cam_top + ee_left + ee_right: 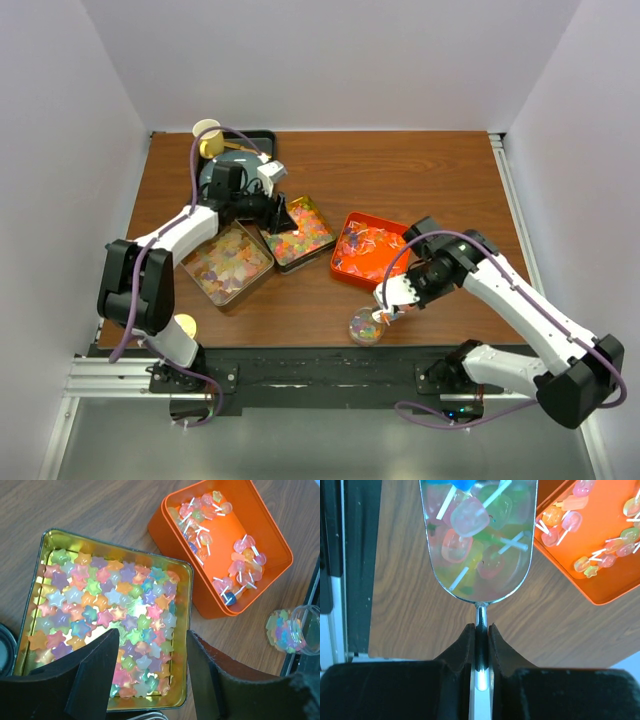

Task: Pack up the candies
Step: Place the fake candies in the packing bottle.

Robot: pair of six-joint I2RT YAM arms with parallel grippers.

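The brown wood-grain table [400,170] carries a gold tin [100,547] of pastel multicolour star candies [107,597] and an orange tray [225,535] of translucent pink, yellow and orange lollipops [243,545] with white sticks; my right gripper holds a silver scoop [480,609] above it.

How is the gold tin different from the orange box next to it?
The gold tin is shiny gold; the orange box is plain orange. The gold tin holds star sweets covering its whole floor; the orange box holds lollipops with white sticks, and bare floor shows. Both are open rounded rectangles on the wooden table.
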